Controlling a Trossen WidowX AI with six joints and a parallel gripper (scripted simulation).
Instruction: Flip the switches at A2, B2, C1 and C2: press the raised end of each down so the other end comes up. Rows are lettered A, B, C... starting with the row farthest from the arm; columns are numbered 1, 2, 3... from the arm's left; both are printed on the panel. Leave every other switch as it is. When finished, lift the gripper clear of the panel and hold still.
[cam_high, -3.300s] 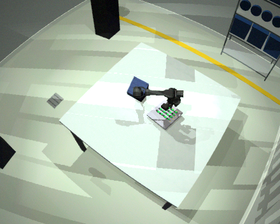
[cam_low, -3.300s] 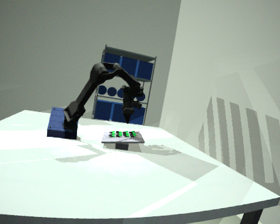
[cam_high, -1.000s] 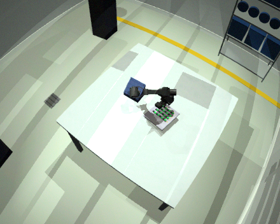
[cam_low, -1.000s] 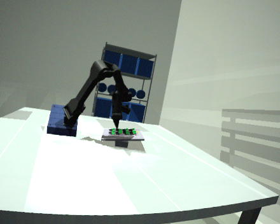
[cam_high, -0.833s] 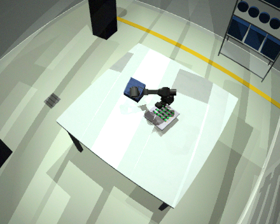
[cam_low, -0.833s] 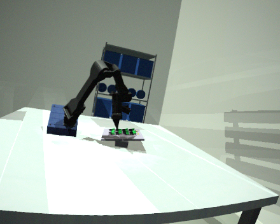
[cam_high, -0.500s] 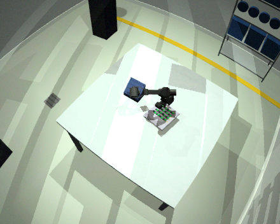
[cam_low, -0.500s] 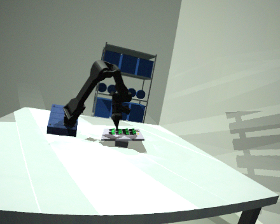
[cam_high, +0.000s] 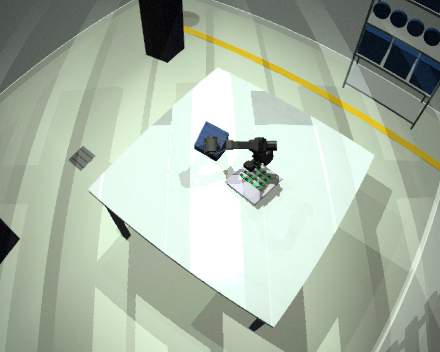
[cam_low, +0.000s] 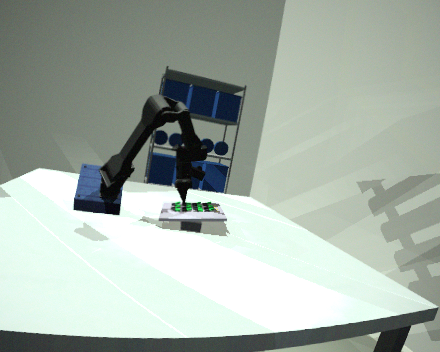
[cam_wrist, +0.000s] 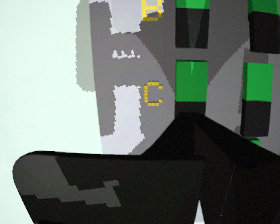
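The switch panel (cam_high: 256, 199) (cam_low: 192, 218) (cam_wrist: 225, 82) lies on the table and bears rows of green and black rocker switches. My gripper (cam_low: 183, 202) (cam_wrist: 188, 121) is shut and empty, pointing down at the panel. In the wrist view its tip covers the near, black end of switch C1 (cam_wrist: 191, 81), beside the printed C (cam_wrist: 153, 93). Whether it touches is unclear. Switch C2 (cam_wrist: 257, 82) is to the right. Switches B1 (cam_wrist: 192, 27) and B2 (cam_wrist: 264, 30) are partly in view above. Row A is outside the wrist view. Which ends are raised is hard to tell.
The arm's blue base block (cam_high: 206, 135) (cam_low: 90, 204) stands on the white table (cam_high: 165, 210) (cam_low: 200, 290). Part of another green switch (cam_wrist: 255, 142) shows behind the gripper. A shelf with blue bins (cam_high: 400, 57) (cam_low: 203, 101) stands beyond the table.
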